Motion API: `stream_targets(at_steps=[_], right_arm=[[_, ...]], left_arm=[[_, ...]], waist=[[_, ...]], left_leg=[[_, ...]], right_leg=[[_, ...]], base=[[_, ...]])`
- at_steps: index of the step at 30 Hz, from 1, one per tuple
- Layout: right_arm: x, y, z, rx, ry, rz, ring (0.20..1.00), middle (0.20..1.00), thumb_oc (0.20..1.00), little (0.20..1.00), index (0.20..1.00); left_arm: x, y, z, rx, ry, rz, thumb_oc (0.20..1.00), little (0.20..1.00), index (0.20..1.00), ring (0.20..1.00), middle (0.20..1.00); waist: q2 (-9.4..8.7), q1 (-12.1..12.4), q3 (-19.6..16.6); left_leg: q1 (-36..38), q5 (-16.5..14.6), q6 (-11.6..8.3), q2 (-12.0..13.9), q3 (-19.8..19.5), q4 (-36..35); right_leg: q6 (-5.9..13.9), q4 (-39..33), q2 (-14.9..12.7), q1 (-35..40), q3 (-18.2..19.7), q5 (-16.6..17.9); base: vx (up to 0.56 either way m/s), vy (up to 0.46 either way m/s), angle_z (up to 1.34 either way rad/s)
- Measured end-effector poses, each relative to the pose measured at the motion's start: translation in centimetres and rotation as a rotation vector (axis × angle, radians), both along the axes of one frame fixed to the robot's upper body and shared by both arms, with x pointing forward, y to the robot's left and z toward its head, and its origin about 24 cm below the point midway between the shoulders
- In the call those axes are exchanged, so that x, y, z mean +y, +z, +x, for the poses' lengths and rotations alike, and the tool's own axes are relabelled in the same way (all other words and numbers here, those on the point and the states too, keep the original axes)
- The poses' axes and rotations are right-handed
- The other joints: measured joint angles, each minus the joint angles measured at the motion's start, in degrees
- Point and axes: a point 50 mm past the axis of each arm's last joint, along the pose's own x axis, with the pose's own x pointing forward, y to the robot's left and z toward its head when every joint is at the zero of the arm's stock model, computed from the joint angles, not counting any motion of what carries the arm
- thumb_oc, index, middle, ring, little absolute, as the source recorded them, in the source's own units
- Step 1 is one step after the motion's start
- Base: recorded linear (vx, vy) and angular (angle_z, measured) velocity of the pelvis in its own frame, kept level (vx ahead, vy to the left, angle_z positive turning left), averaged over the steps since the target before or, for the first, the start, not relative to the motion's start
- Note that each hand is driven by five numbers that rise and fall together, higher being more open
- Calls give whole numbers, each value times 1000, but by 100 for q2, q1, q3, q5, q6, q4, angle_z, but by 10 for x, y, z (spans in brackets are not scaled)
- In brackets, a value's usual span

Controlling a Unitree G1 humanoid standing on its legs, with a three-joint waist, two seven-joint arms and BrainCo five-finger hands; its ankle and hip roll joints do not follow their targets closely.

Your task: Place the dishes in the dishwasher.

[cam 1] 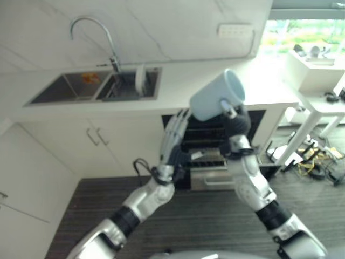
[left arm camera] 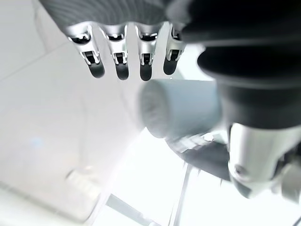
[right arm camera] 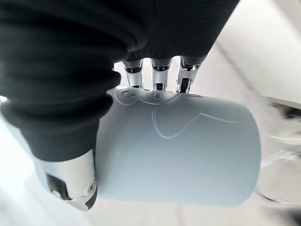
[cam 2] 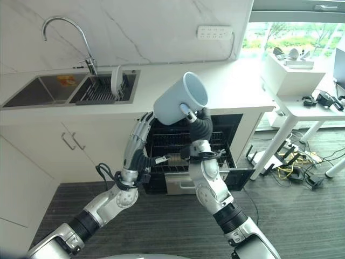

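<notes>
Right eye view: the right hand (cam 2: 198, 121) is raised above the open dishwasher (cam 2: 188, 148), its fingers and thumb curled round a pale blue cylindrical ceramic mug (cam 2: 179, 98). The mug sits at about eleven o'clock from the palm, tilted with its open mouth toward one o'clock. In the right wrist view the fingers (right arm camera: 155, 75) seem to hook over the mug's far side, though the contact is partly hidden. The left hand (cam 2: 139, 137) stands at about eight o'clock from the mug, fingers straight and holding nothing. A round white plate (cam 2: 116, 79) stands upright in the steel sink (cam 2: 38, 89).
</notes>
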Motion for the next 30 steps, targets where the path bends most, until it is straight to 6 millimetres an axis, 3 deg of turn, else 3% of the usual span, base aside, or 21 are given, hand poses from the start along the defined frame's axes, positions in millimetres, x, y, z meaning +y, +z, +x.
stream_targets(at_steps=[3,5,6,8,10,11,12,14,15,16,17,18,19,20,22,24,26,28,29,30], right_arm=[[-8,11,-3,-63,-17,-28,200,200,200,200,200],[-7,12,-2,-81,4,-48,200,200,200,200,200],[-8,12,-2,-89,14,-60,200,200,200,200,200],[-9,4,-4,-85,32,-75,200,200,200,200,200],[-9,-2,-2,-76,59,-76,200,200,200,200,200],[-1,6,1,-114,101,-67,200,200,200,200,200],[2,12,4,-137,122,-60,200,200,200,200,200],[4,21,10,-160,152,-63,200,200,200,200,200],[5,22,12,-161,163,-70,200,200,200,200,200],[5,22,13,-152,168,-82,200,200,200,200,200],[6,19,14,-134,175,-91,200,200,200,200,200],[5,14,15,-108,175,-109,200,200,200,200,200],[5,13,14,-102,172,-127,200,200,200,200,200],[5,12,14,-102,171,-137,200,200,200,200,200],[5,11,14,-96,148,-162,200,200,200,200,200],[6,4,12,-64,125,-193,200,200,200,200,200],[9,2,11,-64,122,-230,200,200,200,200,200],[1,-3,13,-46,99,-259,200,200,200,200,200],[-6,-4,13,-40,82,-281,200,200,200,200,200],[-13,-5,14,-35,58,-291,200,200,200,200,200]], left_arm=[[20,-20,-7,105,53,69,1000,1000,1000,1000,1000],[28,-23,0,147,75,95,1000,1000,1000,1000,1000],[30,-18,6,135,72,121,1000,1000,1000,1000,1000],[34,-10,16,118,78,152,1000,1000,1000,1000,1000],[40,-9,21,133,104,139,1000,1000,1000,1000,1000],[47,-13,25,157,141,149,1000,1000,1000,1000,1000],[51,-17,27,178,160,162,1000,1000,1000,1000,1000],[54,-21,25,199,187,158,1000,1000,1000,1000,1000],[52,-23,22,210,188,146,1000,1000,1000,1000,1000],[51,-23,21,212,184,143,1000,1000,1000,1000,1000],[54,-22,18,208,184,139,1000,1000,1000,1000,1000],[53,-26,15,229,177,144,1000,1000,1000,1000,1000],[52,-27,14,236,162,144,1000,1000,1000,1000,1000],[51,-27,14,237,147,143,1000,1000,1000,1000,1000],[47,-23,15,225,102,140,1000,1000,1000,1000,1000],[38,-22,18,232,54,149,1000,1000,1000,1000,1000],[36,-20,20,241,29,165,1000,1000,1000,1000,1000],[36,-22,20,269,8,189,1000,1000,1000,1000,1000],[35,-23,20,279,-2,195,1000,1000,1000,1000,1000],[35,-23,21,287,-9,206,1000,1000,1000,1000,1000]], waist=[[-10,2,34],[15,30,266],[-53,18,478],[-255,14,665],[-317,44,683],[-290,36,799],[-236,17,860],[-192,46,876],[-75,47,885],[51,62,922],[-31,106,939],[-55,158,948],[-45,169,944],[-12,169,936],[83,84,899],[92,67,902],[156,48,880],[238,25,839],[333,-17,783],[354,-98,767]], left_leg=[[-1,-73,99,-67,294,4],[-14,-173,232,-95,347,2],[-14,-187,262,-140,276,7],[-320,-304,316,-239,133,444],[-686,-419,298,-197,12,815],[-793,-414,272,-175,-76,912],[-805,-412,221,-137,-115,942],[-794,-386,-35,86,-206,940],[-799,-326,-98,249,-258,934],[-874,-151,-355,591,-302,1058],[-995,-172,-393,710,-307,1359],[-1111,-29,-190,832,-289,1638],[-1098,117,29,844,-332,1637],[-1137,91,17,797,-402,1583],[-1012,105,-123,531,-390,685],[-999,165,-208,642,-96,432],[-901,174,-219,805,-173,437],[-664,190,-203,699,-273,351],[-542,354,-116,623,-295,378],[-498,190,-271,624,-242,326]], right_leg=[[-16,343,-81,-344,287,-19],[-3,1456,-106,-961,338,-174],[51,2463,-214,-1535,388,-244],[-34,3438,-502,-2191,553,-574],[-68,2547,-572,-2111,686,-679],[77,2011,-584,-1948,922,-581],[87,1798,-579,-1759,1002,-571],[-12,1396,-413,-1353,501,-561],[-70,1346,-213,-1280,308,-552],[-482,1760,78,-1424,103,-851],[-608,2192,116,-1673,81,-1087],[-644,2419,232,-1654,0,-1317],[-723,2478,251,-1619,-32,-1401],[-740,2458,248,-1597,-36,-1426],[-706,2115,256,-1469,-159,-1301],[-702,1738,317,-1100,-347,-1133],[-625,1545,435,-894,-374,-1055],[-686,1503,472,-806,-442,-914],[-685,1507,558,-771,-432,-914],[-660,1548,575,-765,-459,-941]], base=[[-76,169,-48],[-80,-22,-68],[-11,-320,-25],[49,-457,25],[92,-445,40],[116,-533,29],[95,-493,22],[59,-574,16],[34,-470,20],[42,-304,9],[61,-179,19],[107,-88,11],[106,31,16],[90,87,18],[58,98,30],[102,152,30],[118,101,-13],[113,42,-38],[112,41,-8],[110,49,4]])
